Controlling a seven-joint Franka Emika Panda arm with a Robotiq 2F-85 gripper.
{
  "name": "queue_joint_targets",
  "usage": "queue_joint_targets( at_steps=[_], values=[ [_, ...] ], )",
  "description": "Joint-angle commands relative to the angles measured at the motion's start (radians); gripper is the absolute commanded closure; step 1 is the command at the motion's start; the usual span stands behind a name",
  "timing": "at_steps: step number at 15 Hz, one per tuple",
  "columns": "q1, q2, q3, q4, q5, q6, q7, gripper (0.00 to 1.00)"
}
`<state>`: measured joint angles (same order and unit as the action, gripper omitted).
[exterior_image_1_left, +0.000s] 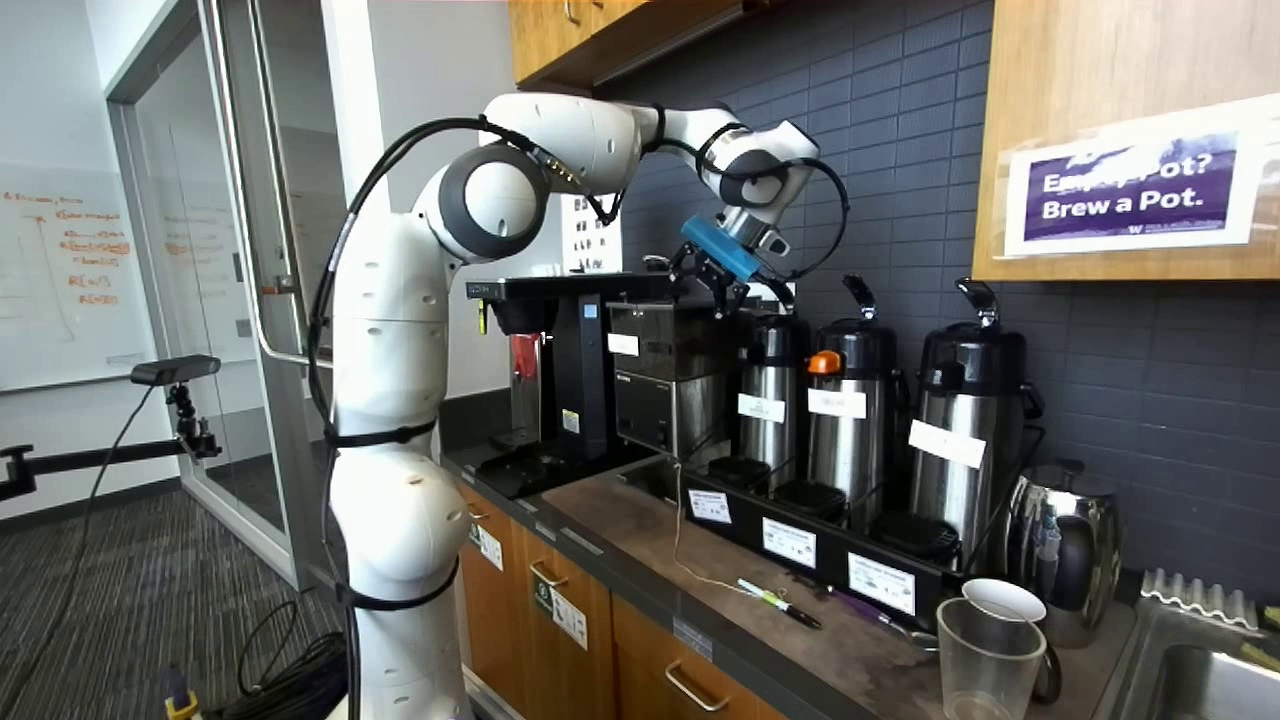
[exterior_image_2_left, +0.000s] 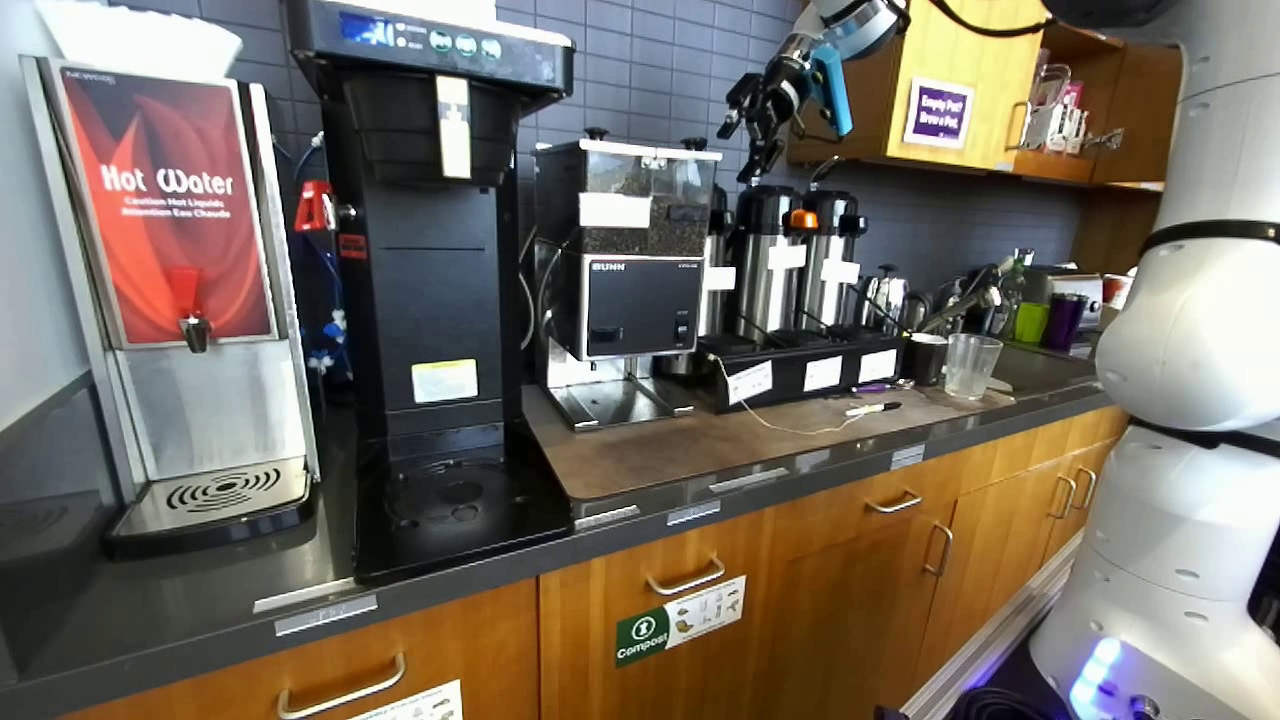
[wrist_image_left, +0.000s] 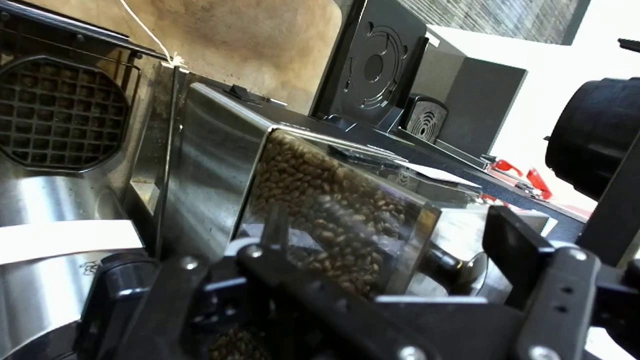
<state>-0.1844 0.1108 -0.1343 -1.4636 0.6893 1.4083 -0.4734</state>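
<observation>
While its jaws stand wide apart, gripping nothing, the pincer (wrist_image_left: 395, 230) hangs near the top of the coffee grinder (exterior_image_2_left: 630, 290). That grinder stands on the worktop (exterior_image_2_left: 200, 585) between the brewer (exterior_image_2_left: 435, 300) and the airpots (exterior_image_2_left: 768, 285), presumably so its beans (wrist_image_left: 295, 175) sit handy for brewing.

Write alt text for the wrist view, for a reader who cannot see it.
An open black gripper spans the foreground, with a clear hopper of coffee beans beyond it. At left are a steel airpot and a black drip grate.
</observation>
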Motion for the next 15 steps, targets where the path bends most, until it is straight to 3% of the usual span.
queue_joint_targets(
  at_steps=[1,15],
  values=[
    [-0.001,0.021,0.011,0.027,0.023,-0.022,-0.024,0.0],
    [0.019,0.018,0.045,0.05,0.006,-0.018,-0.04,0.0]
  ],
)
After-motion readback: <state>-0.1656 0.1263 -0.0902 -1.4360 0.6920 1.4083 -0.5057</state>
